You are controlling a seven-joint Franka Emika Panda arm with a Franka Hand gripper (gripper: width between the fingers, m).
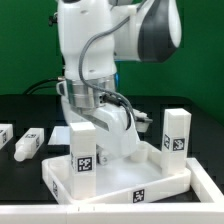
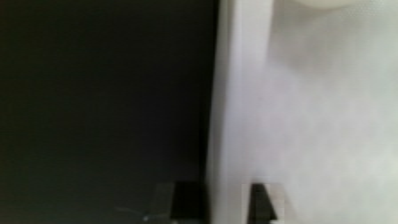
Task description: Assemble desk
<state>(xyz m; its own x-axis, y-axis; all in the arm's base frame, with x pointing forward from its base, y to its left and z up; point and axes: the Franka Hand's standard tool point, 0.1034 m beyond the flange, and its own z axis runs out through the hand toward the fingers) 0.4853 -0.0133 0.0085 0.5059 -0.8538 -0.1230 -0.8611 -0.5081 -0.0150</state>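
The white desk panel (image 1: 120,190) lies rim-up at the front of the black table. Two white tagged legs stand upright in it, one at the front (image 1: 84,150) and one on the exterior view's right (image 1: 177,130). My arm reaches down into the panel between them, and the fingertips show just beside the front leg. In the wrist view my gripper (image 2: 222,203) is shut astride the panel's long white edge (image 2: 228,100). One dark finger (image 2: 183,202) is over the black table and the other finger (image 2: 263,202) over the white surface.
Two loose white legs lie on the table at the exterior view's left, one (image 1: 28,143) beside the panel and one (image 1: 4,135) at the frame edge. A white raised edge (image 1: 208,195) runs along the front right corner.
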